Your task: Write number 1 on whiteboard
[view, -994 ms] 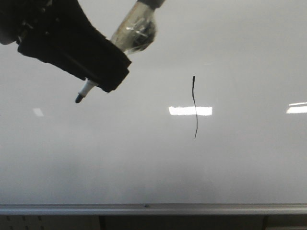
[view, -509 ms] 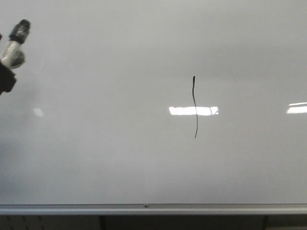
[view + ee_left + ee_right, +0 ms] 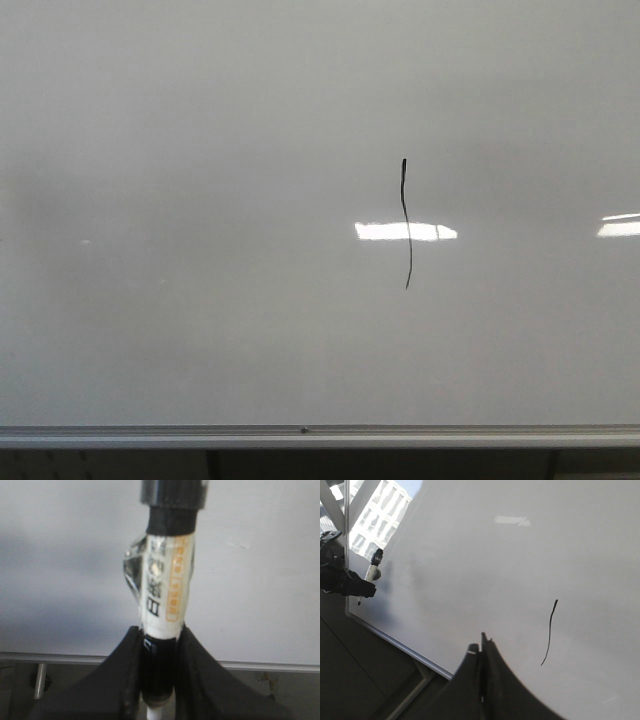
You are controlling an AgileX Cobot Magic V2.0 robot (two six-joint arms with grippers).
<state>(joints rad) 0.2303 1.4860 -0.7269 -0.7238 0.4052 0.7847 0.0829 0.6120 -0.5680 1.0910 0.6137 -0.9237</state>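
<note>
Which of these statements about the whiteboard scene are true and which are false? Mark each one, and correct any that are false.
1. A black vertical stroke is drawn on the whiteboard. True.
2. The left gripper is shut on a marker. True.
3. The marker's tip touches the stroke. False: in the right wrist view the marker sits far from the stroke, near the board's edge.
4. The right gripper holds an eraser. False: its jaws are closed together with nothing between them.
5. A bright light reflection crosses the stroke. True.
</note>
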